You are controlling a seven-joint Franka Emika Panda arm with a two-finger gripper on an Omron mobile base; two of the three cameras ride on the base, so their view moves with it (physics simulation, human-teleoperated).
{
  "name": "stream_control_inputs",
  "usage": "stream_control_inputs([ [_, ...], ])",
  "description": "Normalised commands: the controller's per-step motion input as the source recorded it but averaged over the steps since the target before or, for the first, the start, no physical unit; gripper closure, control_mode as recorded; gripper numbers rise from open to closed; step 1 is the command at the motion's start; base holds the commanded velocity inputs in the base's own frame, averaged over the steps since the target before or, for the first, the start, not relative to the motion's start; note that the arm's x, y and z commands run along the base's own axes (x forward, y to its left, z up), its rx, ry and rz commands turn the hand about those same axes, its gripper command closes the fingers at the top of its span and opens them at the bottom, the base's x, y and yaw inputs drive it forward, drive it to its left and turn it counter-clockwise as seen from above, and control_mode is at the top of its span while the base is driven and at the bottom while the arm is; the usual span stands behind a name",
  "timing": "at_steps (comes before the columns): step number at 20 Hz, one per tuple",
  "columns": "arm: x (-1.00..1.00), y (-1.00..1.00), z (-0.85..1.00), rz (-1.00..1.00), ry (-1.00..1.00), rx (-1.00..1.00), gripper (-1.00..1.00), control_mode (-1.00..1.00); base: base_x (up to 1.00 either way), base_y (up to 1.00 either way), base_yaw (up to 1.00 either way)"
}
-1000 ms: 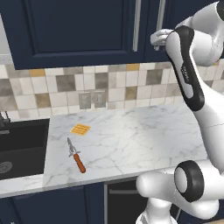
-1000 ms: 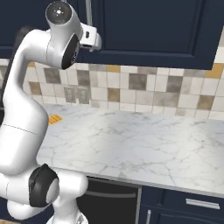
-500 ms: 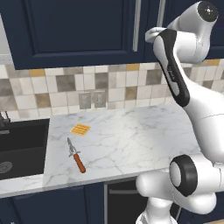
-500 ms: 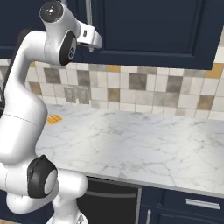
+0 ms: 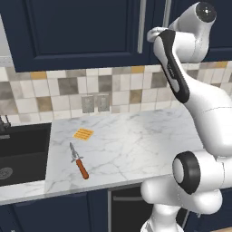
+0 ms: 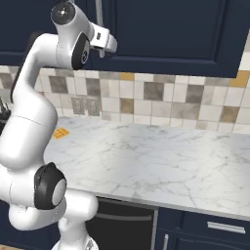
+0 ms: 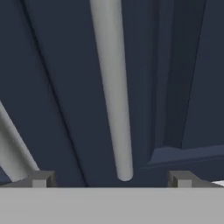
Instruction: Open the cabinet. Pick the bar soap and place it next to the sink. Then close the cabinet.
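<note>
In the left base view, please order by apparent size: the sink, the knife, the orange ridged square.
1. sink, largest, though cut by the picture's edge
2. knife
3. orange ridged square, smallest

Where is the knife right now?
In the left base view, the knife lies on the marble counter, just right of the sink, below the orange square.

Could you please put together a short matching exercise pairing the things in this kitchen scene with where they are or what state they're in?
Things:
1. knife
2. orange square
3. sink
4. claw

Places or states:
A. open, facing the cabinet's silver handle
B. recessed at the left end of the counter
C. lying near the counter's front edge
D. flat on the marble, below the wall outlets

Pairs: 1-C, 2-D, 3-B, 4-A
</note>
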Motion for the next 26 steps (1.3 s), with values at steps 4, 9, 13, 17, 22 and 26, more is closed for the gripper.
stream_control_inputs([
  [4, 0.0, -0.24, 0.08, 0.0, 0.0, 0.04, -1.0, -1.0, 0.0, 0.0, 0.0],
  [9, 0.14, -0.01, 0.0, 0.0, 0.0, 0.02, -1.0, -1.0, 0.0, 0.0, 0.0],
  [13, 0.24, 0.0, 0.0, 0.0, 0.0, 0.02, -1.0, -1.0, 0.0, 0.0, 0.0],
  [17, 0.23, 0.0, -0.02, 0.0, -0.01, 0.03, -1.0, -1.0, 0.0, 0.0, 0.0],
  [22, 0.18, 0.0, -0.15, 0.0, -0.11, 0.05, -1.0, -1.0, 0.0, 0.0, 0.0],
  [26, 0.35, 0.0, -0.24, 0.0, -0.12, 0.02, -1.0, -1.0, 0.0, 0.0, 0.0],
])
